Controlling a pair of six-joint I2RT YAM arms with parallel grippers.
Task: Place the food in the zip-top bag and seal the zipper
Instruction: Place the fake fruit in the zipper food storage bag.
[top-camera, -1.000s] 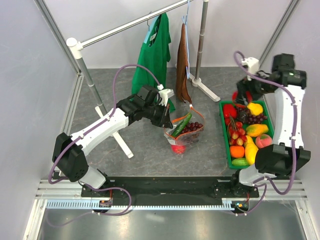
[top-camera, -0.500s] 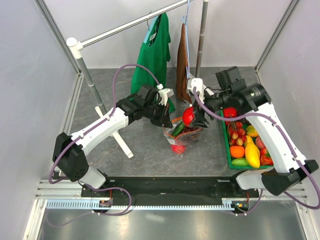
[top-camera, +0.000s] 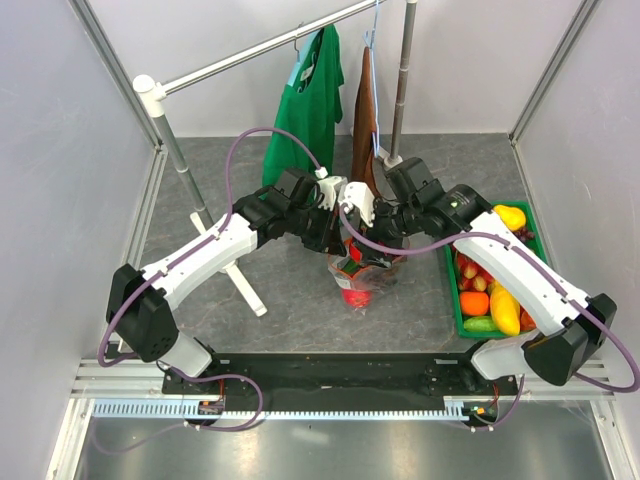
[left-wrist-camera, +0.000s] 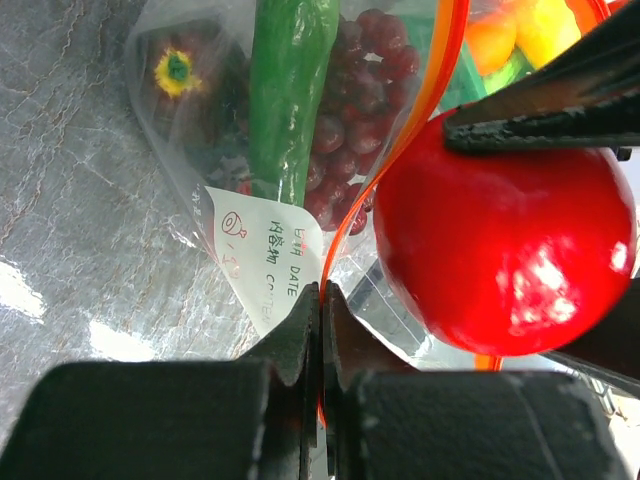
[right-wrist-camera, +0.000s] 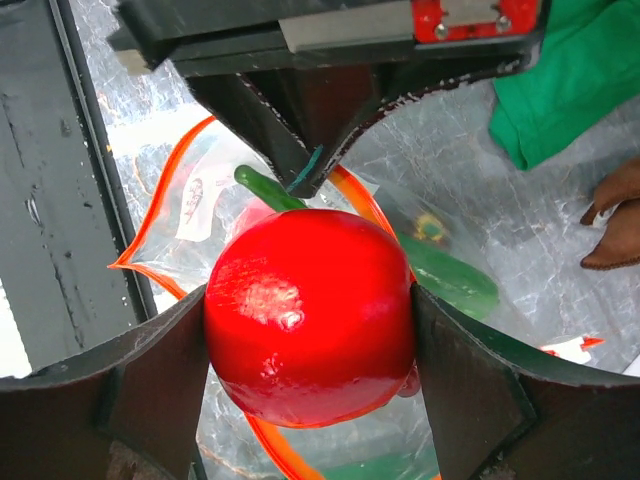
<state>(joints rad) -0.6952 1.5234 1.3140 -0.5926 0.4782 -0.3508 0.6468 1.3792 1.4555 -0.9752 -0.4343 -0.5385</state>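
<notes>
While the zip-top bag (top-camera: 365, 265) stands part-filled and unsealed, I enter the stock by its place relative to that bag.

Inside the bag:
- one long green vegetable (left-wrist-camera: 290, 80)
- one bunch of dark purple grapes (left-wrist-camera: 360, 110)
- one dark maroon round fruit (left-wrist-camera: 180, 75) with a yellow-green calyx
- one red piece (top-camera: 355, 297) low down, too blurred for me to name

At the bag's mouth: zipper (left-wrist-camera: 430, 100), orange-red, bowed apart into a wide loop. It is not pressed together anywhere I can see. My left tool (left-wrist-camera: 322, 300) is pinched tight on this strip beside the white label, holding the mouth up and open.

Over the mouth: one red apple (right-wrist-camera: 310, 300), clamped between the widely spread fingers of my right tool (right-wrist-camera: 310, 325). It sits within the outline of the zipper loop and is not yet released. I cannot tell whether it touches the plastic.

Beside the bag, on my right arm's side: green tray (top-camera: 455, 310) on the worktop (top-camera: 300, 300). It holds further food (top-camera: 503, 308) in yellow, orange, red and green.

Status, by my reckoning:
- Loading is under way, with several pieces in and one at the point of entry.
- A good share is left in the tray.
- Sealing has not begun, since the mouth must first be let fall together and the strip pressed along its length.
</notes>
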